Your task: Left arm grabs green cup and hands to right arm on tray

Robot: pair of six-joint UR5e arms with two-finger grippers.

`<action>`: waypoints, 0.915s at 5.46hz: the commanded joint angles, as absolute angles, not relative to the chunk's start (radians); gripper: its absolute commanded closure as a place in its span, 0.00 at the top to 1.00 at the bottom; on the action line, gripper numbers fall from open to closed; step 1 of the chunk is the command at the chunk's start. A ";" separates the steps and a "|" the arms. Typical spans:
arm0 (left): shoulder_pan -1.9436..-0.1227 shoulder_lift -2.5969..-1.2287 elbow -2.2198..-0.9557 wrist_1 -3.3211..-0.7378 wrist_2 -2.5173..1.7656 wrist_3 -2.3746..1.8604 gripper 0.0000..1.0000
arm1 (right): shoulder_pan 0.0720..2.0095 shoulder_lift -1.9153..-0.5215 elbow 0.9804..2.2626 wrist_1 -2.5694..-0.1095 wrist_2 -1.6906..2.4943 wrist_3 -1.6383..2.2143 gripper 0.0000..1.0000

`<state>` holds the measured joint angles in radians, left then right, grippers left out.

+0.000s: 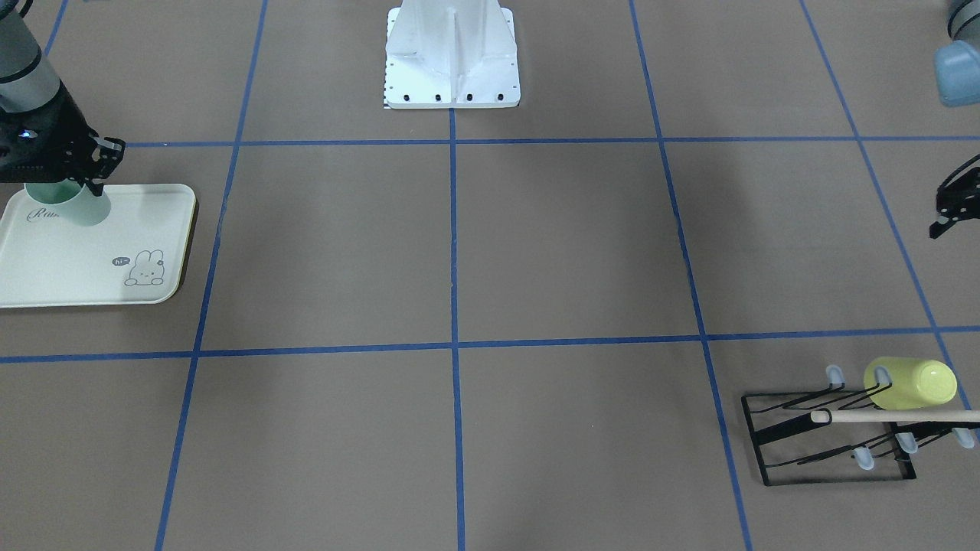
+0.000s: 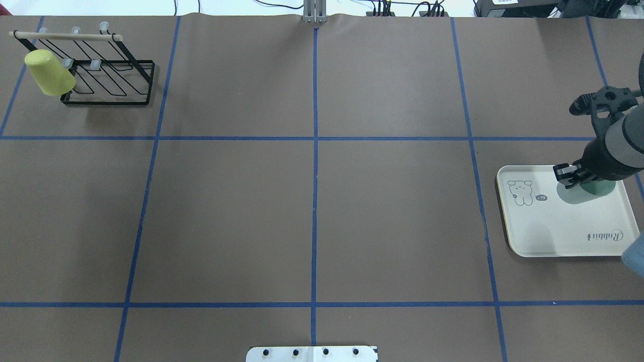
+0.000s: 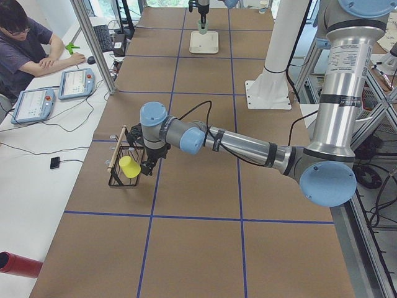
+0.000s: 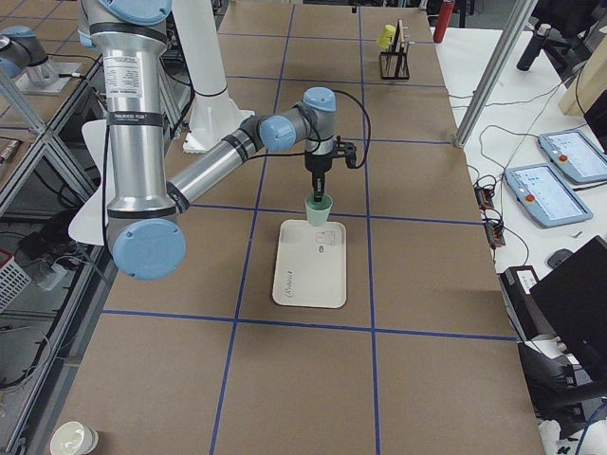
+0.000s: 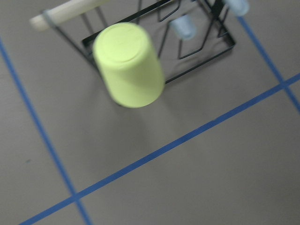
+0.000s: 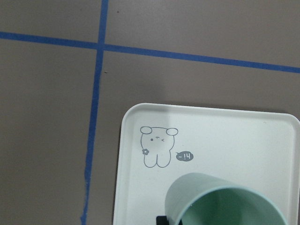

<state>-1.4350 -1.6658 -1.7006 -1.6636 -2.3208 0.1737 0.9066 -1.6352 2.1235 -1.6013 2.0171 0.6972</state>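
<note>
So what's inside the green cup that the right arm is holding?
Only bare inner wall shows inside the green cup from the wrist camera; its bottom falls outside the picture, so it is unseen.

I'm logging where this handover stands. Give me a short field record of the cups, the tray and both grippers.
green cup: small pale mint-green plastic tumbler, mouth up, gripped at its rim over the tray; contact with the tray is unclear
tray: flat cream-white rectangle with a bunny drawing, lying on the table
right gripper: shut on the green cup
left gripper: beside the wire rack, holding nothing; wide open
yellow-green cup: plastic tumbler, tilted, hanging on the wire rack
wire rack: black, with a wooden handle
</note>
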 commanded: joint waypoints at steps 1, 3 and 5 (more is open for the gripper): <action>-1.491 -1.655 -1.681 -1.618 -2.324 0.233 1.00 | 0.905 -1.726 1.922 -1.244 2.023 0.706 0.00; -1.491 -1.655 -1.681 -1.620 -2.326 0.232 1.00 | 0.904 -1.729 1.889 -1.220 2.051 0.707 0.48; -1.491 -1.655 -1.689 -1.618 -2.326 0.229 1.00 | 0.917 -1.727 1.942 -1.232 2.060 0.703 1.00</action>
